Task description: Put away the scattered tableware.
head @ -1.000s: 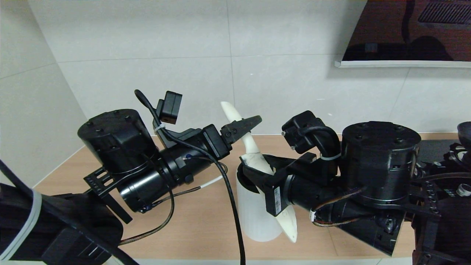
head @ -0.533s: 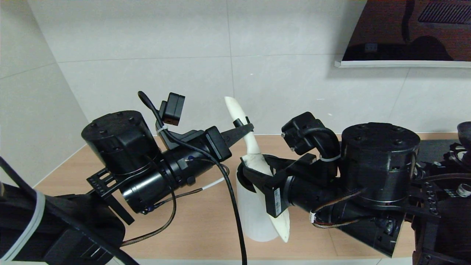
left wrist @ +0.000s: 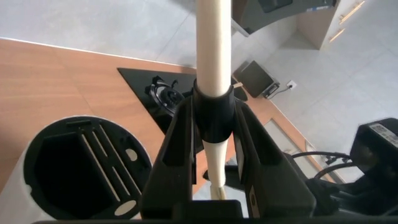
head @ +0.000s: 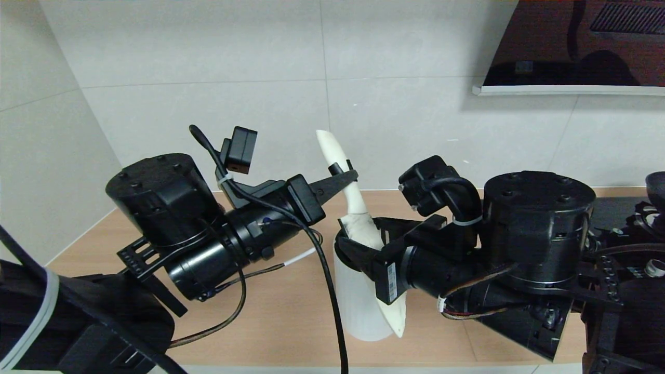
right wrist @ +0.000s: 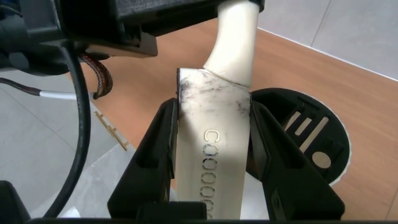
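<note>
Knife [head: 355, 200] is held off the bench [head: 280, 311] by the left arm as the right one lets go, right over the near side of the holder [head: 358, 306].

- Long axis: steep, close to upright. The handle end is up and leans away past the holder's far rim; the blade end is down on the holder's near side.
- The blade tip shows in front of the holder's wall, not over its mouth. Whether it hangs lower than the rim I cannot tell.
- Left gripper [left wrist: 213, 118]: fingers clenched on the round handle, above the holder.
- Right gripper [right wrist: 211, 149]: fingers letting go of the two edges of the flat blade, level with the holder's rim and just beside its mouth.
- Judgement: the right arm is nearer the mouth, but its fingers sit on the end that has to go in. The blade needs carrying across over the opening, so the left arm's handle grasp looks the better one to lower with.

Materials:
- Knife: cream plastic with a smooth tapered handle. The thin blade has a row of small slots and dark scuffs at its shoulder.
- Holder: plain white cylinder with a matte wall and a black slotted insert inside.
- Bench: pale wood grain.
</note>
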